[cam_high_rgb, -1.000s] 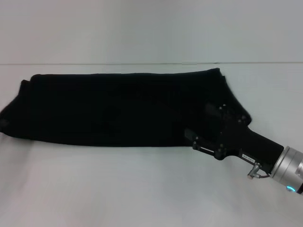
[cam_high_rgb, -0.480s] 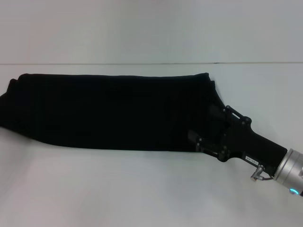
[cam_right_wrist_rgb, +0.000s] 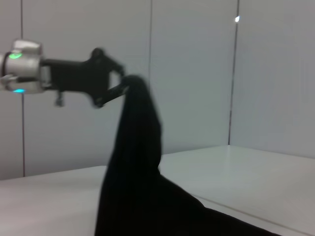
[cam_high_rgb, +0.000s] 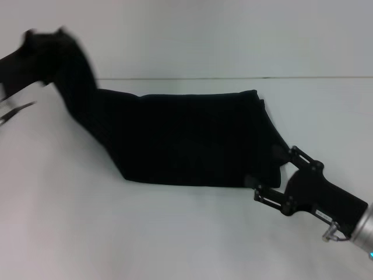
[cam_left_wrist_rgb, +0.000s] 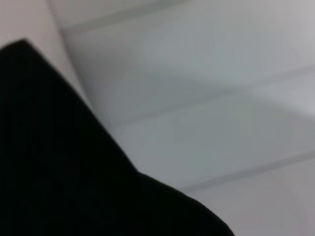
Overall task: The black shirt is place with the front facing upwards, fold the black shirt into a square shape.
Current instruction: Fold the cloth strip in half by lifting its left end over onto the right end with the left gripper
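While the left end effector (cam_right_wrist_rgb: 115, 83) grips 1 end of the black shirt (cam_high_rgb: 192, 137) and holds it high above the desk (cam_high_rgb: 175, 233), the rest of the garment lies as a long folded band on the desk surface, running from the lifted end across to the right end effector (cam_high_rgb: 274, 175). That right end effector sits at the band's opposite end, its fingers spread apart and just beside the cloth's near corner, so it looks released rather than clamped, though black fingers against black fabric make this hard to be sure of.

The step in hand appears to be the crosswise fold: the shirt is already narrowed lengthwise, and the raised end is probably meant to travel over toward the right end effector's side. The next move calls for carrying that end across and laying it flat, edges aligned, so the band halves toward a square. The far end may need pinning to stop it sliding.

Counted: 1 shirt, 2 end effectors, 1 desk.
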